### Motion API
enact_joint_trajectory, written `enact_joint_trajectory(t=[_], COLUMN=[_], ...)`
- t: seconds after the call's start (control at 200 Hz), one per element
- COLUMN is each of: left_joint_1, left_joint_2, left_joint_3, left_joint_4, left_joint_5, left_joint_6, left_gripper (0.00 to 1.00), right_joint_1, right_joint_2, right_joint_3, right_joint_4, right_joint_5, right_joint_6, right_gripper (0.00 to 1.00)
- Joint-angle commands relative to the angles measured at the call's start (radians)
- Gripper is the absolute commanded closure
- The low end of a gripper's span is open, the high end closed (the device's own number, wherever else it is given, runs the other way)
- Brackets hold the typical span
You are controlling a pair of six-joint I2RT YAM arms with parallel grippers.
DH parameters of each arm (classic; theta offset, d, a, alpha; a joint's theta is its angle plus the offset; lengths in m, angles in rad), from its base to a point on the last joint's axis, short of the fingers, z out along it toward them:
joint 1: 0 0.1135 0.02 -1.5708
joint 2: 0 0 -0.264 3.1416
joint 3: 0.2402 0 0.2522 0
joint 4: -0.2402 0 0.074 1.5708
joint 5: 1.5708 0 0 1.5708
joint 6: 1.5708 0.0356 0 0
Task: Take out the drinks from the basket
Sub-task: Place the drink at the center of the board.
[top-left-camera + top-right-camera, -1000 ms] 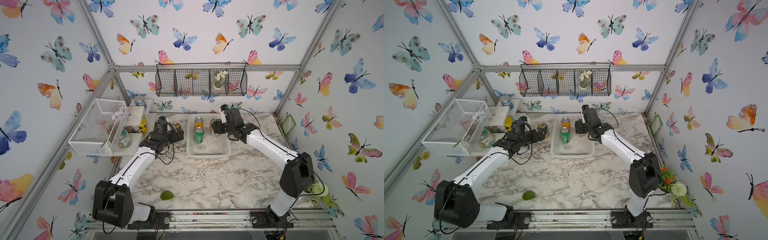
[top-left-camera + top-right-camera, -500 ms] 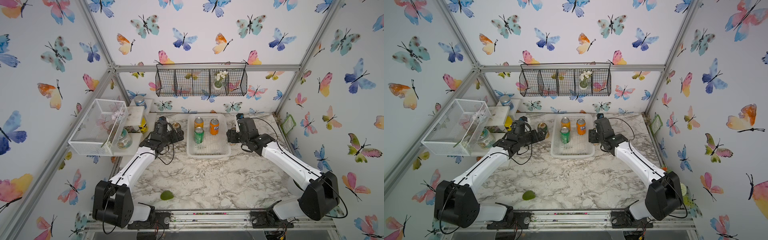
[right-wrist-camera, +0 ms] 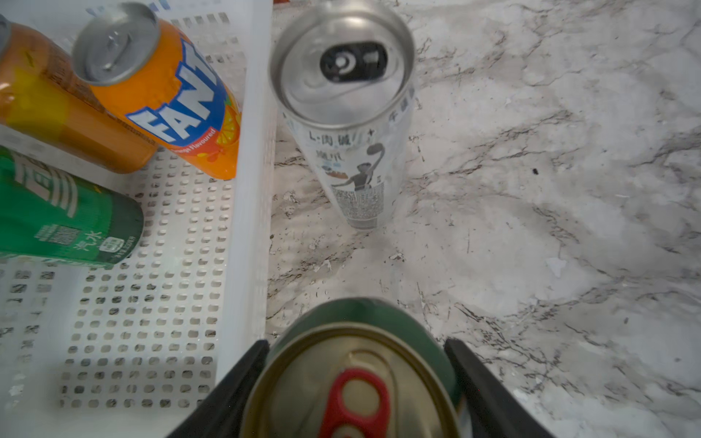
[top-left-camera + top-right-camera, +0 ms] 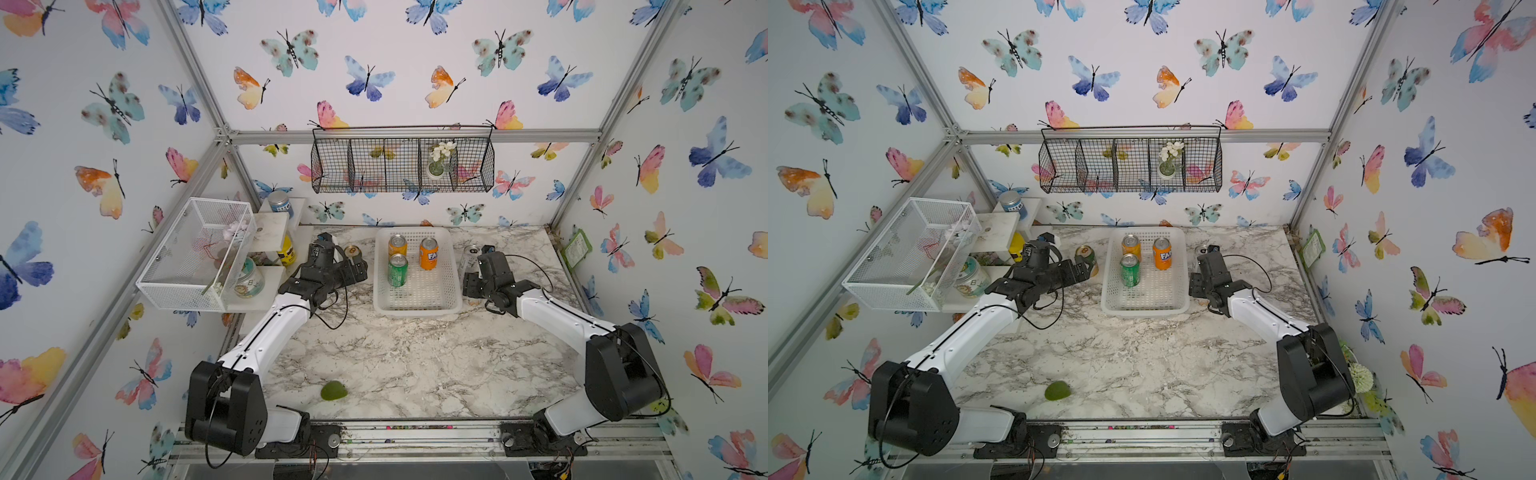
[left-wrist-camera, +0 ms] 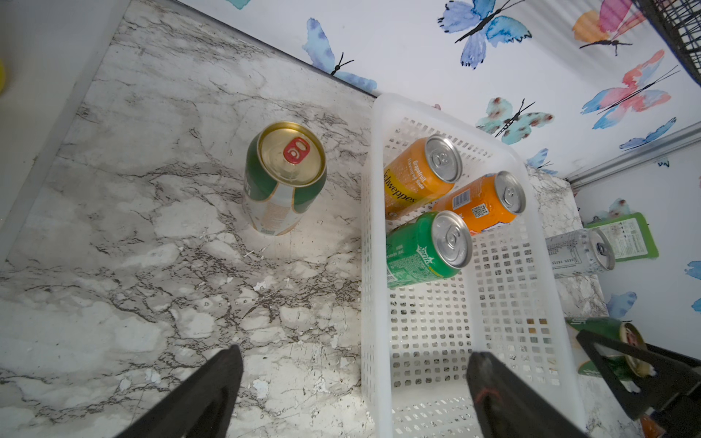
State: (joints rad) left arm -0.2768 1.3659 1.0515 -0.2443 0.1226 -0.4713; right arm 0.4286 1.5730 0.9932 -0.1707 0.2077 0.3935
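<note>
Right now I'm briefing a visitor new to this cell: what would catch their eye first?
The butterfly wallpaper all around, then the white basket on the marble table, holding a Fanta can, a Schweppes can and a Sprite can. Beside the basket, the right claw is shut on a green gold-topped can, near an upright slim silver can.

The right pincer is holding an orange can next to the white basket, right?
No. The right pincer holds a green can with a gold top, not an orange one, next to the white basket. The right wrist view shows it.
</note>
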Motion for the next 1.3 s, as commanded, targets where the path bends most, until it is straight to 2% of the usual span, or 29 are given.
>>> enact_joint_trajectory(t=[0.0,0.14,0.345,0.651,0.896,1.296], left_joint_1=[0.005,0.004,0.004,0.004,0.004,0.002], left_joint_2=[-0.012,-0.011,-0.005,0.012,0.015,0.041], left_joint_3=[0.005,0.005,0.009,0.012,0.018,0.034], left_joint_4=[-0.009,-0.008,-0.008,-0.007,-0.006,-0.007], left_joint_5=[0.024,0.029,0.054,0.080,0.079,0.106], left_joint_6=[0.011,0.016,0.024,0.026,0.033,0.046], left_gripper=[0.01,0.01,0.01,0.01,0.01,0.01], right_joint_1=[-0.003,-0.004,-0.005,-0.007,-0.008,-0.010], right_joint_2=[0.005,0.011,0.033,0.051,0.045,-0.111], right_joint_3=[0.005,-0.002,-0.006,-0.017,-0.002,-0.017], right_joint_4=[0.135,0.127,0.107,0.119,0.095,0.041], right_joint_5=[0.017,0.054,0.047,0.015,0.024,0.136], right_joint_6=[0.018,0.027,0.045,0.080,0.094,0.145], right_gripper=[0.47,0.45,0.31,0.26,0.13,0.09])
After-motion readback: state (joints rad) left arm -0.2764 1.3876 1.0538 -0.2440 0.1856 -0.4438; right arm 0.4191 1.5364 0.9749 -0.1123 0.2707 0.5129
